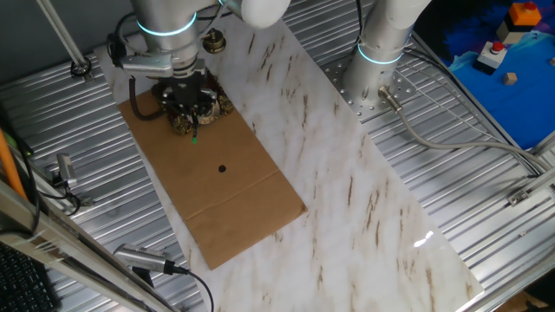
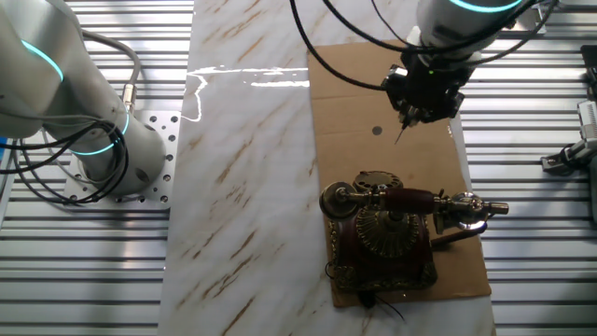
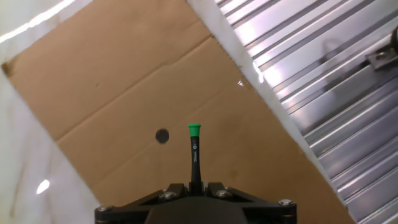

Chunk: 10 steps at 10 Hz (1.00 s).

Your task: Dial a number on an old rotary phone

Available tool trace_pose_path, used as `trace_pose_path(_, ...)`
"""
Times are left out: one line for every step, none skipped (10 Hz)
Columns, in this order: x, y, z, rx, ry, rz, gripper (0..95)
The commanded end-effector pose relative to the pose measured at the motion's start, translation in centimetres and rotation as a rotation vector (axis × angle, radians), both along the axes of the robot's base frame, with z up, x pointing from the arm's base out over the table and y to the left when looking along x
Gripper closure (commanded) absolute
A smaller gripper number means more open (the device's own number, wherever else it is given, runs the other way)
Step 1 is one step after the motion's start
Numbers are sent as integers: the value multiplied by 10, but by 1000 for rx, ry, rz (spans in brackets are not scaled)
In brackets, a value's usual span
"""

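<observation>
Bare cardboard point(image 3: 124, 81) lies below the tool's point(image 3: 195, 186) green-tipped stick point(image 3: 194, 152).

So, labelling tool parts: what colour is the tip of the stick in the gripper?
Green, on a black stick; clearest in the hand view.

phone point(image 2: 387, 233) on cardboard point(image 2: 345, 103), on table point(image 2: 242, 187)

Cardboard sheet point(image 1: 217, 186): lying flat across the left-centre of the frame on the marble.
Marble slab point(image 1: 347, 165): running diagonally to the lower right.
Black dot point(image 1: 222, 169): sitting mid-cardboard.
Blue tray point(image 1: 507, 78): occupying the upper right corner.
</observation>
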<state>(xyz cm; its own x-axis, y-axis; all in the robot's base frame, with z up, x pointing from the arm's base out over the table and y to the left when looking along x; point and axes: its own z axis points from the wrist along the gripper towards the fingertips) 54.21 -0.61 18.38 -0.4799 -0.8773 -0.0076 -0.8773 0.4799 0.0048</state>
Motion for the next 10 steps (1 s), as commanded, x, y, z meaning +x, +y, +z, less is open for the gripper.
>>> trace_pose_path(-2, -6, 11, 2, 31, 9, 950)
trace_pose_path(-2, -9, 17, 1, 49, 8, 950)
trace_pose_path(-3, -14, 27, -7, 62, 14, 950)
trace_pose_path(-5, -17, 32, -8, 65, 16, 950)
trace_pose_path(-7, -21, 36, -5, 66, 14, 950)
trace_pose_path(-9, -24, 39, -2, 65, 11, 950)
trace_pose_path(-12, -26, 41, 4, 57, 12, 950)
trace_pose_path(-13, -28, 43, 25, 38, 11, 950)
trace_pose_path(-14, -28, 43, 39, 25, 5, 950)
trace_pose_path(-14, -28, 43, 48, -1, 0, 950)
